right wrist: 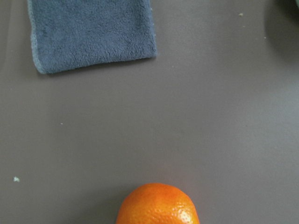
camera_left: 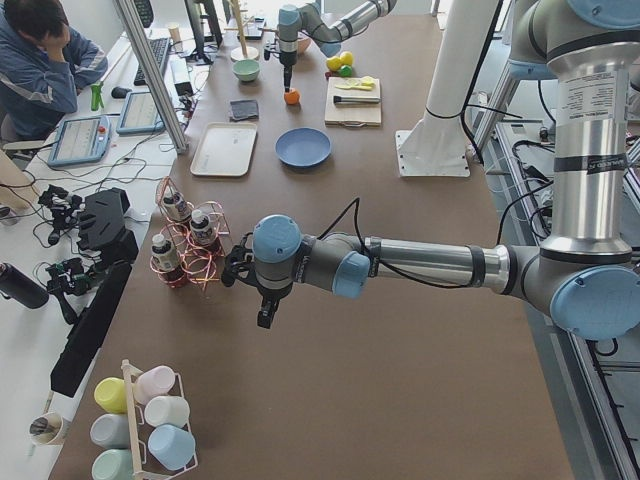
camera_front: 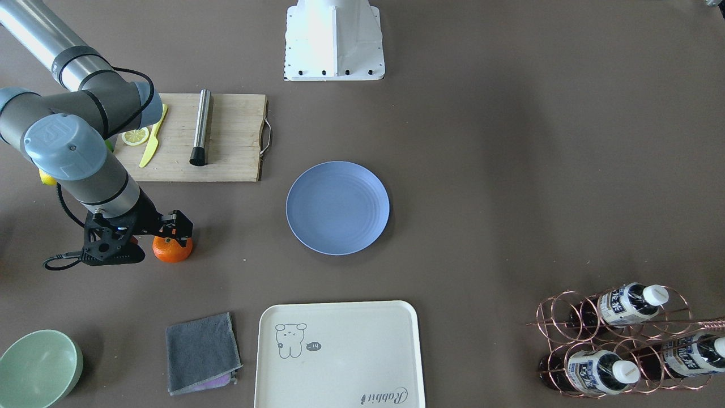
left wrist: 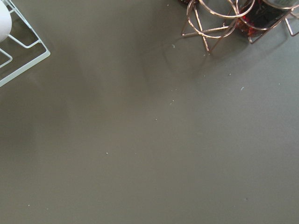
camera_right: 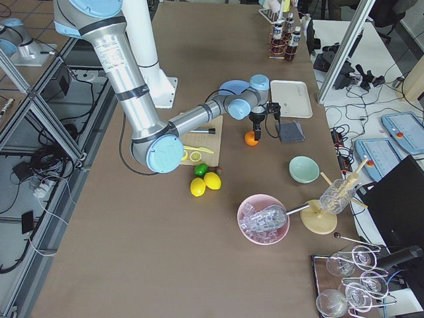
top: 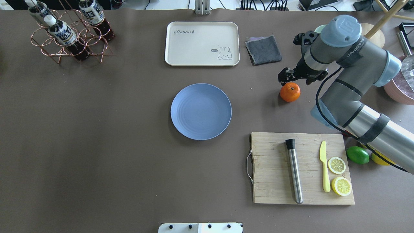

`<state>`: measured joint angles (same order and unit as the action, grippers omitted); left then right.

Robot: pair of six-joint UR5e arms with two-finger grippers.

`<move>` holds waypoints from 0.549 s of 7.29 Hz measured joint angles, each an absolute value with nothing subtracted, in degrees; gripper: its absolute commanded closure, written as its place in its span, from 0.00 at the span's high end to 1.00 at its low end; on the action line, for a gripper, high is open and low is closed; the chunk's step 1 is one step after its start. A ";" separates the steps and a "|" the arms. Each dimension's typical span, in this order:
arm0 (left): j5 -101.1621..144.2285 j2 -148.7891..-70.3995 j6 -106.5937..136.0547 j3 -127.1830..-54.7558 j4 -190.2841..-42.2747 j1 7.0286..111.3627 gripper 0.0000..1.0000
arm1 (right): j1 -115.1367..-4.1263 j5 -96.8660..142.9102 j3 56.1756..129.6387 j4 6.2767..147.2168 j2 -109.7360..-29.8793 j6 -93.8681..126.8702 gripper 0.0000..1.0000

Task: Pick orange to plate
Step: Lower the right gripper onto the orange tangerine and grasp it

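Note:
The orange [top: 290,92] sits on the brown table, to the right of the blue-lavender plate [top: 201,111] in the overhead view and well apart from it. My right gripper [top: 286,78] hangs just above the orange's far side, and its fingers look open with nothing held. In the right wrist view the orange [right wrist: 158,205] fills the bottom edge and no fingers show. The plate [camera_front: 337,207] holds nothing. My left gripper [camera_left: 265,318] hovers over bare table near the bottle rack, seen only in the exterior left view, and it is open and empty.
A wooden cutting board [top: 275,168] with a steel tube [top: 294,171], a yellow knife [top: 324,170] and lemon slices lies nearer the robot. A grey cloth [top: 263,49] and a cream tray [top: 202,43] lie beyond. A lime [top: 357,155] and a copper bottle rack [top: 69,35] also stand here.

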<state>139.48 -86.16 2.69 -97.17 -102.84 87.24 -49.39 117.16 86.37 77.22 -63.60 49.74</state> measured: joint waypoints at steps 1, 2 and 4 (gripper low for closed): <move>139.48 -86.10 2.47 -97.23 -102.32 87.25 0.99 | -48.64 116.66 85.65 77.19 -63.28 49.87 1.00; 139.48 -86.07 2.41 -97.26 -102.13 87.27 0.99 | -47.93 116.28 85.31 77.17 -63.28 49.95 1.00; 139.48 -86.05 2.38 -97.29 -102.05 87.27 0.99 | -47.04 115.77 84.59 77.17 -63.37 50.00 1.00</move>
